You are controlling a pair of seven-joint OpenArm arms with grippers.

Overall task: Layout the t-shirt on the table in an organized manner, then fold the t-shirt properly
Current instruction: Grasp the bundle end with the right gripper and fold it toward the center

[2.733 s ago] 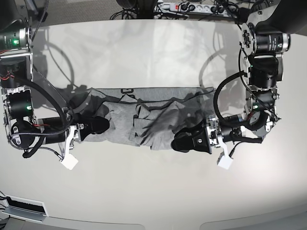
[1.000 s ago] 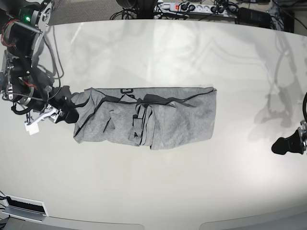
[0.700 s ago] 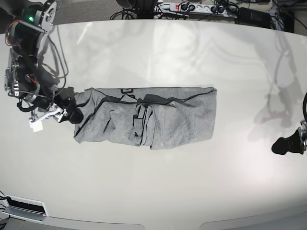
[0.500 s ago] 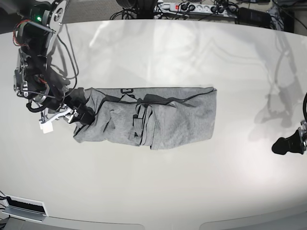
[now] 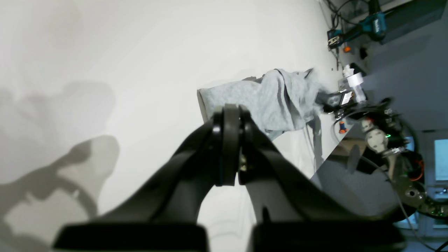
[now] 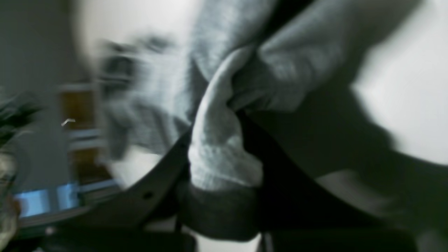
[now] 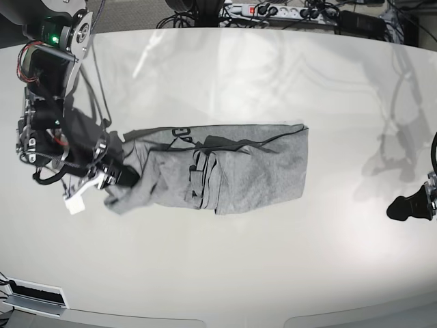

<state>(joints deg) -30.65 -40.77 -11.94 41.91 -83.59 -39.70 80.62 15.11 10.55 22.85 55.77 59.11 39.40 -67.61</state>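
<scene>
Grey t-shirt (image 6: pixel 224 140) cloth fills the right gripper (image 6: pixel 224 147) only close up.

Soft heathered cloth t-shirt (image 7: pixel 232 171) on the smooth, glossy table (image 7: pixel 225 273).

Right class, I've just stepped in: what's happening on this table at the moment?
A two-armed robot is working on a grey t-shirt lying bunched and unevenly folded on the white table. The right gripper is shut on a fold of fabric at one end of the shirt. The left gripper is shut and empty, parked near the table's opposite edge, well clear of the shirt. The shirt isn't laid out flat yet.
</scene>
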